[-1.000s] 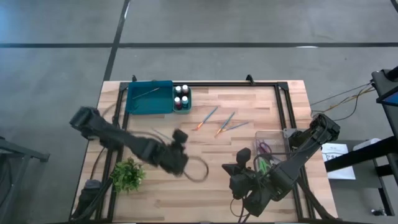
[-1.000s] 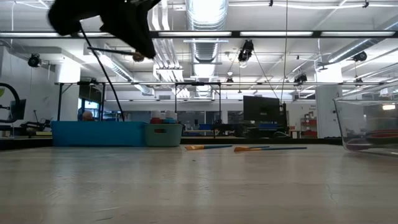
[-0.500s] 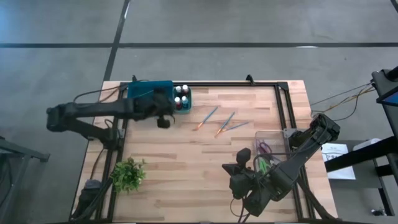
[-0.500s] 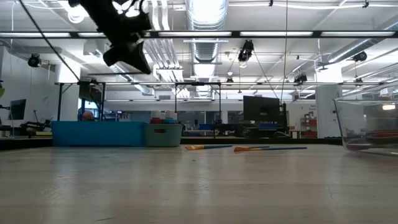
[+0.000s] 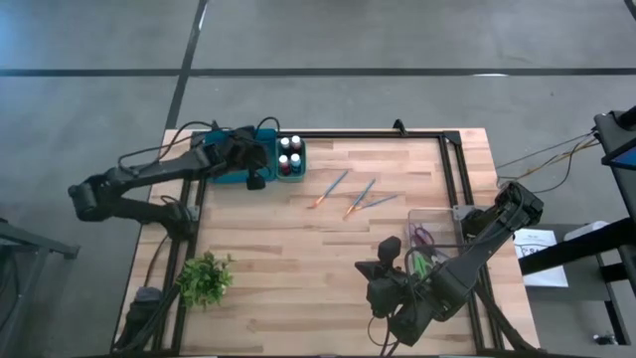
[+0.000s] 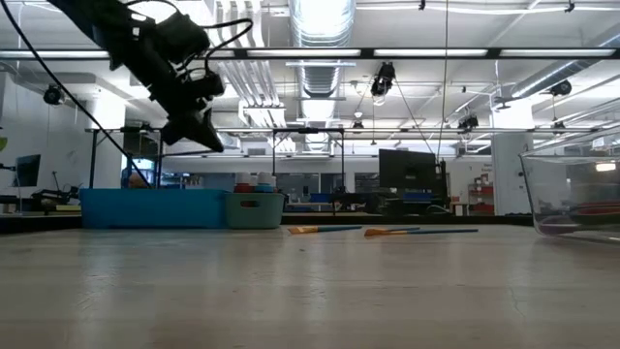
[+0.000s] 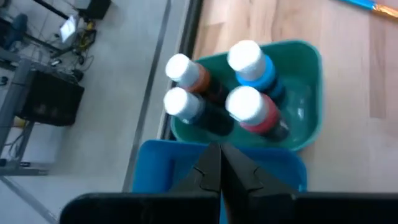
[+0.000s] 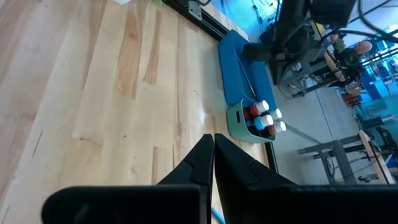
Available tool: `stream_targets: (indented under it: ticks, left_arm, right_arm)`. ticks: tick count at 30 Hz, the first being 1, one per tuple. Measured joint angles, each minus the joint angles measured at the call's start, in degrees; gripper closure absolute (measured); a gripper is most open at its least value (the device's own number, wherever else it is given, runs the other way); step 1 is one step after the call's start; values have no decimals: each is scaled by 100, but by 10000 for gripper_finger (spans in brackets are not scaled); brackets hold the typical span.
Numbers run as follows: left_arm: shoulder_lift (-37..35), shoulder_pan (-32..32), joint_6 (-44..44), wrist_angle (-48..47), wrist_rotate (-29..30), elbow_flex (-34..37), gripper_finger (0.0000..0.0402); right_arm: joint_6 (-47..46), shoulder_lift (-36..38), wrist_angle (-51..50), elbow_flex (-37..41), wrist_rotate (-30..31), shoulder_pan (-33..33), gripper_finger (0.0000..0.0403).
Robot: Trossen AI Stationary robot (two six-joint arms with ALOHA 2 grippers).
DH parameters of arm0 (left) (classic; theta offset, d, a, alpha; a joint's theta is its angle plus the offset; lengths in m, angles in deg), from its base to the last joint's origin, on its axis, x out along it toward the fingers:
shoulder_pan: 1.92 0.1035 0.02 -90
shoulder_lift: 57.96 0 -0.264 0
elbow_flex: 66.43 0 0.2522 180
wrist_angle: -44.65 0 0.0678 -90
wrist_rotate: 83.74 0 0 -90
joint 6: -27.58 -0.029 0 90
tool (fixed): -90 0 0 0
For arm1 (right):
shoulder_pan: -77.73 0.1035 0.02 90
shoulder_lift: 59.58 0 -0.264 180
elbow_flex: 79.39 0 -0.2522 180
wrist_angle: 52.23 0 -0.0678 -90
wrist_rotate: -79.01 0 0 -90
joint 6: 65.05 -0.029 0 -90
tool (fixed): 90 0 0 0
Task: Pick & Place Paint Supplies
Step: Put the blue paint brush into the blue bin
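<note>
Three thin paintbrushes (image 5: 331, 187) (image 5: 360, 197) (image 5: 378, 203) lie flat on the wooden table, right of middle; the low view shows them too (image 6: 325, 230). My left gripper (image 5: 255, 180) is shut with a thin paintbrush between its fingers. It hovers over the right end of the blue tray (image 5: 227, 164) at the far left, pointing slantwise down, fingertips (image 7: 219, 163) close together. My right gripper (image 5: 388, 246) waits shut and empty above the table's near right part (image 8: 211, 146).
A green tub (image 5: 290, 159) with several white-capped paint bottles (image 7: 245, 59) stands against the tray's right end. A clear container (image 5: 434, 237) holding scissors stands at the right edge, a small green plant (image 5: 204, 278) near the front left. Bare wood lies in the middle.
My left gripper has swung from above the table's middle front toward the far left edge and now hangs over the blue tray's right end, a little lower and rolled about its own line. It stays shut. The brushes have not moved.
</note>
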Motion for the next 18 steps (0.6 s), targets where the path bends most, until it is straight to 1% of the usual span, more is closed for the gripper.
stream_targets:
  ticks: [4,10,15,18]
  left_arm:
    - [0,174,2,328,-27,296,401]
    - [4,417,12,545,-32,606,401]
    - [4,454,160,638,-53,656,401]
    - [2,463,305,715,-12,646,387]
  right_arm:
    - [-2,0,0,0,0,0,394]
    - [-2,0,2,0,0,2,394]
    - [5,0,1,7,0,0,394]
    - [2,0,2,9,0,0,394]
